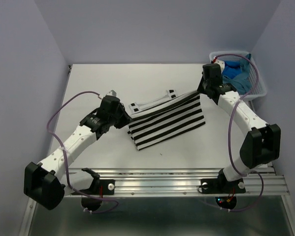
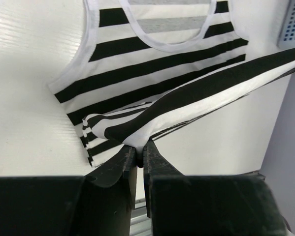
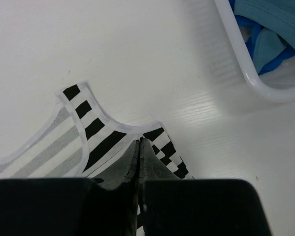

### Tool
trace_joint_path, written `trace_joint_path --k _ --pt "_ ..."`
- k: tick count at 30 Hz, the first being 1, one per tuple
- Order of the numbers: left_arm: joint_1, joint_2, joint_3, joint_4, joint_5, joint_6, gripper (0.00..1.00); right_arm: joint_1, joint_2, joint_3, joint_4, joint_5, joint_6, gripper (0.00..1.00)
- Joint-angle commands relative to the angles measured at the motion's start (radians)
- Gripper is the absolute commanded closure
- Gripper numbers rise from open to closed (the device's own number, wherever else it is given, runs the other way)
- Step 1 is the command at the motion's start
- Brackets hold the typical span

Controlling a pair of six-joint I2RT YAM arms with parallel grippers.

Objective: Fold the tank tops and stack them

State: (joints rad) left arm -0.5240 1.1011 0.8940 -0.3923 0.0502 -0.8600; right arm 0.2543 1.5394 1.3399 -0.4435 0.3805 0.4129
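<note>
Both arms hold the striped tank top mid-table, one edge raised to fold it over itself. Left gripper is clenched on a bunched corner and right gripper pinches the far one. Teal tank top and royal blue tank top sit in the white basket.

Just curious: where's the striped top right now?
Top view: the striped top lies centrally on the table, between left claw and right claw, each pinching an edge.

White table: striped tank top mid; basket far-right corner.
</note>
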Motion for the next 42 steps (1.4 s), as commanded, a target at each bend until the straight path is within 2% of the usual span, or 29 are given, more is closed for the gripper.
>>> trace_joint_path --k 1,13,19,23,24,25,27,28,30,31,32,33,35,36,37,39,42 --pt "0.041 0.04 0.048 0.015 -0.015 0.064 1.0 -0.01 0.054 0.073 0.083 -0.006 -0.028 0.99" --pt "0.147 0.232 0.036 0.136 0.04 0.116 1.0 -0.029 0.29 0.208 0.108 -0.066 -0.034 0.99" --pt "0.176 0.359 0.065 0.216 0.06 0.107 1.0 -0.029 0.427 0.275 0.109 -0.094 -0.031 0.99" --pt "0.188 0.44 0.112 0.208 0.059 0.111 1.0 -0.029 0.501 0.346 0.109 -0.095 -0.033 0.99" --pt "0.191 0.466 0.131 0.205 0.048 0.111 1.0 -0.029 0.53 0.36 0.109 -0.094 -0.034 0.99" --pt "0.193 0.479 0.138 0.205 0.043 0.111 1.0 -0.029 0.545 0.373 0.109 -0.094 -0.034 0.94" --pt "0.208 0.511 0.163 0.198 0.027 0.107 0.84 -0.029 0.576 0.422 0.108 -0.1 -0.039 0.91" --pt "0.213 0.519 0.171 0.199 0.025 0.105 0.79 -0.029 0.591 0.441 0.109 -0.103 -0.043 0.86" --pt "0.229 0.537 0.195 0.205 0.013 0.105 0.7 -0.029 0.645 0.508 0.108 -0.118 -0.048 0.81" --pt "0.234 0.543 0.204 0.211 0.005 0.108 0.5 -0.029 0.662 0.531 0.108 -0.146 -0.055 0.75" --pt "0.24 0.557 0.226 0.214 -0.019 0.105 0.44 -0.029 0.698 0.554 0.108 -0.161 -0.063 0.72" --pt "0.245 0.565 0.236 0.214 -0.024 0.107 0.28 -0.029 0.712 0.596 0.104 -0.175 -0.069 0.69" --pt "0.254 0.583 0.263 0.204 -0.036 0.104 0.13 -0.029 0.734 0.626 0.086 -0.202 -0.08 0.58" --pt "0.259 0.595 0.281 0.199 -0.039 0.104 0.01 -0.029 0.738 0.645 0.074 -0.207 -0.085 0.55" --pt "0.263 0.598 0.289 0.198 -0.039 0.104 0.01 -0.029 0.732 0.644 0.063 -0.213 -0.088 0.55" --pt "0.271 0.605 0.318 0.182 -0.039 0.104 0.01 -0.029 0.676 0.613 0.054 -0.235 -0.1 0.39" --pt "0.268 0.565 0.312 0.164 -0.023 0.102 0.01 -0.029 0.567 0.5 0.057 -0.282 -0.137 0.08"
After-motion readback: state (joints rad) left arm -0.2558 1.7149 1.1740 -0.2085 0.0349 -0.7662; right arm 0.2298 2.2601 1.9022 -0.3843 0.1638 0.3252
